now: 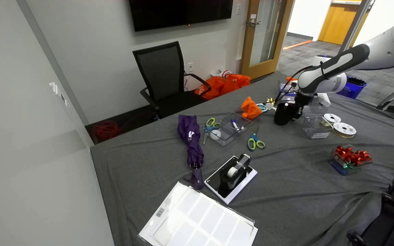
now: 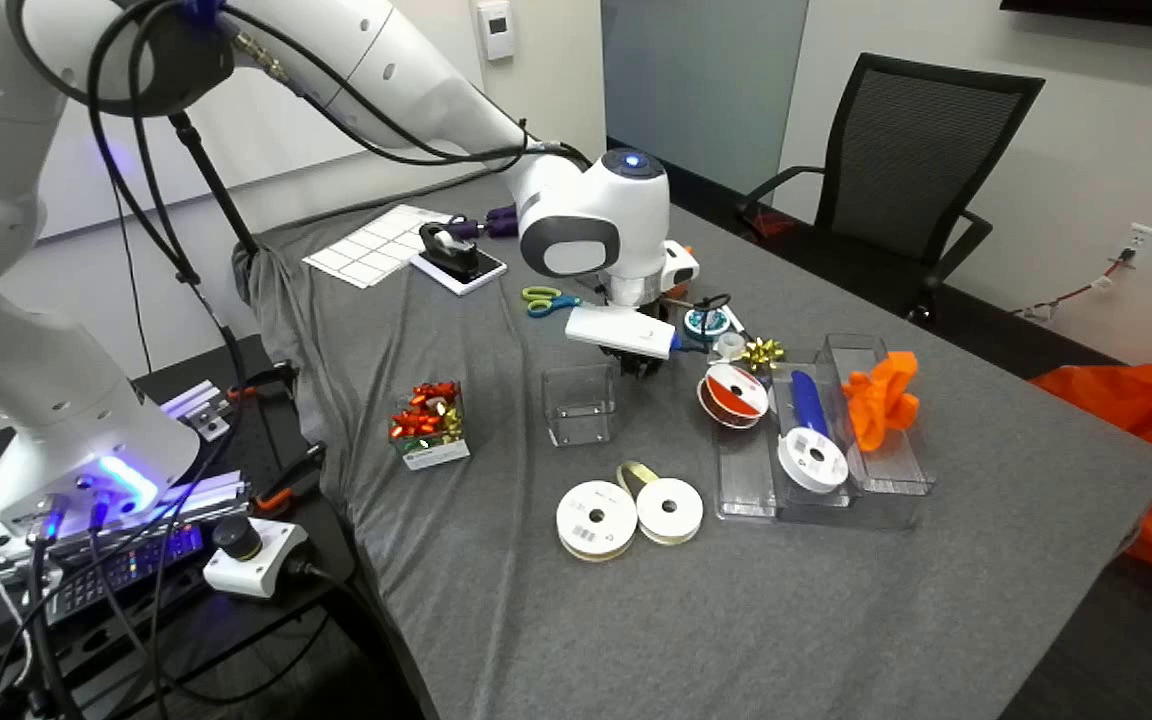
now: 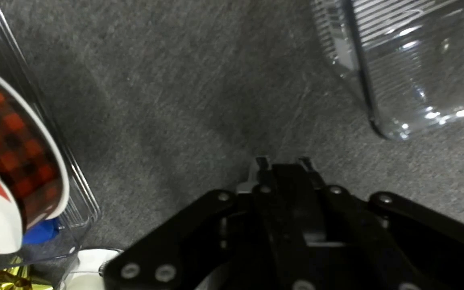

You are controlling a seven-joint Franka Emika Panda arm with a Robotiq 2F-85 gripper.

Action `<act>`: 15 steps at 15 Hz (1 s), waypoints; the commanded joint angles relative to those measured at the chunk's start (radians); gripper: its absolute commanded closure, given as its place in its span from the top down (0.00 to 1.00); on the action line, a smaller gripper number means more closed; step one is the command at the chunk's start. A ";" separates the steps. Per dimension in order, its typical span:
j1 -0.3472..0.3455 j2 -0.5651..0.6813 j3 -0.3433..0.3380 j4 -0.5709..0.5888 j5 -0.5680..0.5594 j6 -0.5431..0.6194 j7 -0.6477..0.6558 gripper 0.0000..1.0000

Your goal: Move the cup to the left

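The black cup (image 1: 281, 115) stands upright on the grey table in an exterior view, at or just above the cloth; I cannot tell which. My gripper (image 1: 294, 110) is right beside it and touches its side. In the wrist view the fingertips of the gripper (image 3: 284, 162) are close together, with a dark part of the cup (image 3: 290, 177), seemingly its handle, between them. The rest of the cup is hidden there by the dark jaws. In an exterior view the gripper (image 2: 636, 360) points down and the arm and wrist camera hide the cup.
A clear box (image 1: 316, 128) stands close beside the gripper, also in the wrist view (image 3: 417, 76). A plaid ribbon spool (image 3: 18, 161) lies on the other side. Green-handled scissors (image 1: 255, 142), a clear tray (image 1: 225, 139), white spools (image 2: 596, 520) and a bow box (image 2: 426, 425) are nearby.
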 commanded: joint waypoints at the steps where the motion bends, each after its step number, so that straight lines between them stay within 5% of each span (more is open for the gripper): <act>1: -0.035 -0.004 0.030 -0.006 0.012 0.033 -0.052 0.05; 10: -0.051 -0.159 0.059 -0.133 0.009 0.016 -0.175 0.05; 15: -0.082 -0.289 0.135 -0.281 0.064 0.008 -0.438 0.05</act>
